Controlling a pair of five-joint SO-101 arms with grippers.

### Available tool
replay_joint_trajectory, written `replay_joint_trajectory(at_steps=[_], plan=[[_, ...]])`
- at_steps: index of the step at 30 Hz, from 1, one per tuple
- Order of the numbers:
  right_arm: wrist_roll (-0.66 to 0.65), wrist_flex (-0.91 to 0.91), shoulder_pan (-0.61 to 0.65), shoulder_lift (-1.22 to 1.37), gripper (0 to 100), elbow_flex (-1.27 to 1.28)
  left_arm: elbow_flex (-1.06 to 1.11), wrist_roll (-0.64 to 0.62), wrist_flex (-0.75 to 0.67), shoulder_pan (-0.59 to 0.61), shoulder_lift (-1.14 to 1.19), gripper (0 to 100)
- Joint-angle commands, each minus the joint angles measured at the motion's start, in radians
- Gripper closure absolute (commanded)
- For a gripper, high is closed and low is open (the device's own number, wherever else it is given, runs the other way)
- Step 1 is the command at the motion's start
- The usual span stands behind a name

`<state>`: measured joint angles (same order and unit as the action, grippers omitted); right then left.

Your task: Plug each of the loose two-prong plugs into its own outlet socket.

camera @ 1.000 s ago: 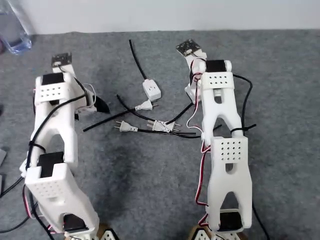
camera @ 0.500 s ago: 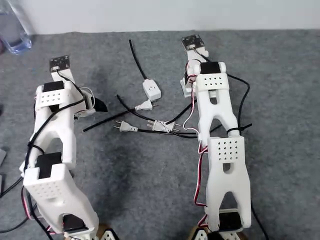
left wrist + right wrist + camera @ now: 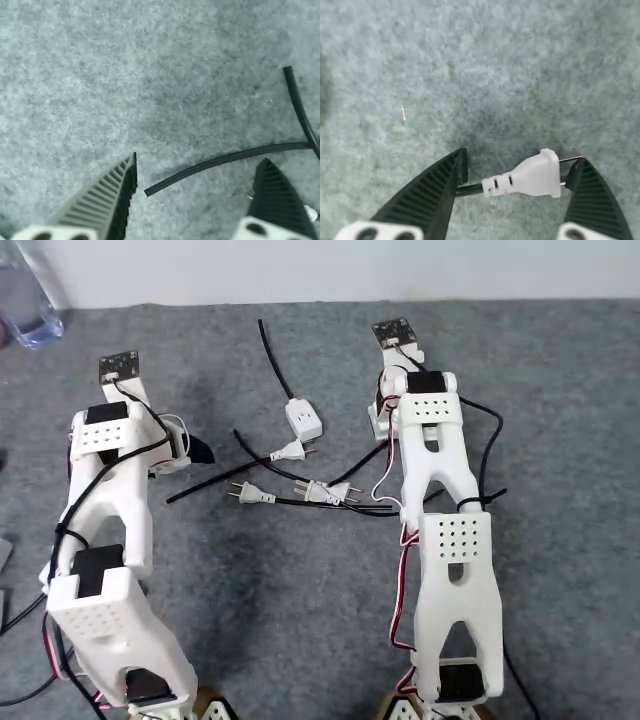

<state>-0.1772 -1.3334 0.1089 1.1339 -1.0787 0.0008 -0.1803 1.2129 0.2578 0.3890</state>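
Right gripper (image 3: 520, 159) hanging wide open, jaws straddling a white plug (image 3: 526, 180) lying flat on the grey carpet (image 3: 470, 60). The plug is showing a ribbed collar, a black lead (image 3: 469, 190) and prongs pointing at one jaw. Left gripper (image 3: 200, 160) also gaping over a black cable end (image 3: 150, 190). White outlet block (image 3: 303, 420) sitting between the arms, another plug (image 3: 290, 451) lying near it.

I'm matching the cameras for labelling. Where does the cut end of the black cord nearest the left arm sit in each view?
High view: cord end close beside the left arm.
Left wrist view: cord end between the left gripper's open fingers.
Right wrist view: another cord, with a white plug, between the right gripper's fingers.
Shared landmark: the second black cord it runs toward.
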Motion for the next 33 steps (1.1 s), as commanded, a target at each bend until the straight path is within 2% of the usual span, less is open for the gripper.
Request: replay_joint_trajectory(at_steps=[1, 7, 11, 16, 20, 24, 28, 33], plan=[[0.008, -0.045, -0.013, -0.013, 68.1, -0.008, -0.002, -0.006, -0.015, 0.005, -0.054, 65], [-0.003, -0.068, -0.051, -0.008, 68.2, -0.008, -0.002, -0.006, -0.015, 0.005, -0.054, 65], [-0.091, -0.171, -0.068, -0.007, 68.8, -0.006, -0.002, -0.006, -0.018, 0.005, -0.054, 65], [-0.221, -0.237, -0.097, -0.007, 86.5, -0.006, -0.002, -0.006, -0.018, 0.006, -0.054, 65], [-0.232, -0.239, -0.176, -0.010, 99.6, -0.008, -0.002, -0.006, -0.018, 0.006, -0.052, 65], [-0.241, -0.269, -0.286, -0.008, 98.0, -0.008, -0.002, -0.006, -0.018, 0.006, -0.052, 65], [-0.368, -0.311, -0.395, -0.019, 99.1, -0.017, -0.002, -0.006, -0.020, 0.006, -0.052, 65], [-0.453, -0.437, -0.496, -0.016, 99.1, -0.110, -0.002, -0.006, -0.020, 0.006, -0.052, 65]])
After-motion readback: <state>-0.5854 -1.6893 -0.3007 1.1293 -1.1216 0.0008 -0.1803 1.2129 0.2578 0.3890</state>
